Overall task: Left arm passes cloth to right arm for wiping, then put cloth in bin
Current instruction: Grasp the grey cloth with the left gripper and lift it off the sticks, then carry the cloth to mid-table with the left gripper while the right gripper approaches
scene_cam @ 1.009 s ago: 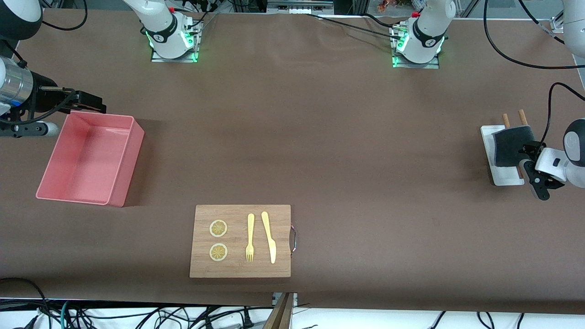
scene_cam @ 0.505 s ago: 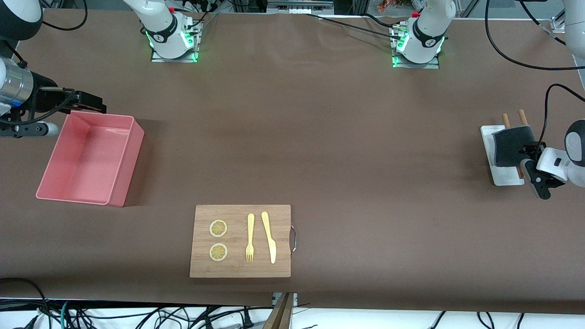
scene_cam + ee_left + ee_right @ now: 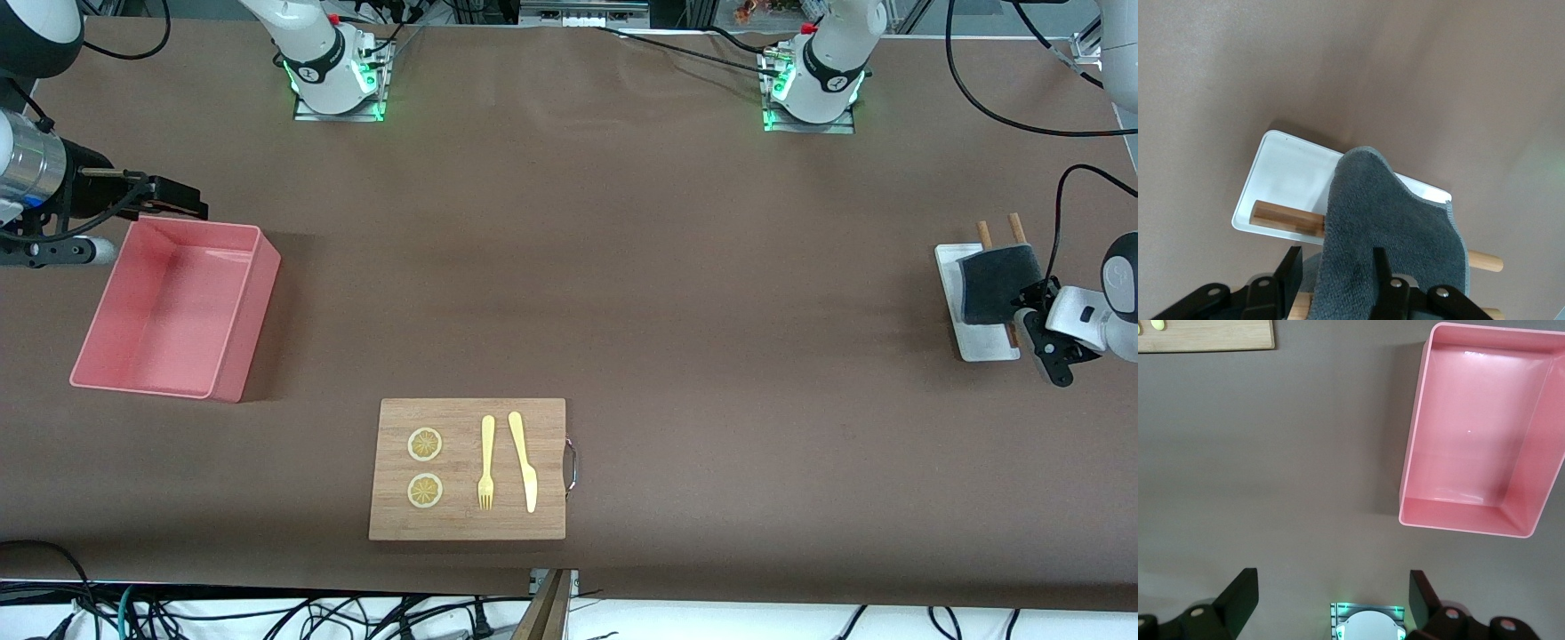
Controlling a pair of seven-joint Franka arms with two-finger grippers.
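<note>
Nowhere on the things in view can any brand, label or writing be read. At the left arm's end of the brown surface [image 3: 622,267], a white tray [image 3: 948,267] lies flat with two brown sticks [image 3: 983,234] held up above and beside it, their ends poking out past its edge. Draped over the sticks and the tray is the dark grey cloth [image 3: 996,283], its fuzzy fabric bunched up into a hump. The left gripper [image 3: 1029,307] sits right at the cloth, and in the left wrist view its two black fingers [image 3: 1381,267] stand on either side of the cloth's [image 3: 1388,233] raised fold, partly drawn together around it; whether they truly pinch the fabric cannot be told. The cloth hides most of one stick [image 3: 1286,218] and part of the tray [image 3: 1285,173]. Well apart, at the right arm's end of the surface, stands the pink bin [image 3: 227,342], a plain-walled tub with nothing visible inside. The right gripper [image 3: 178,200] waits just beside the bin's edge, and the right wrist view shows its fingers [image 3: 1238,597] spread wide apart and holding nothing, with the bin [image 3: 1413,500] below. Nearer to the front camera, roughly midway along the surface, lies a wooden cutting board [image 3: 467,418] with a metal handle at one end. On it sit two lemon slices [image 3: 424,444], a yellow fork [image 3: 486,462] and a yellow knife [image 3: 523,460], side by side.
</note>
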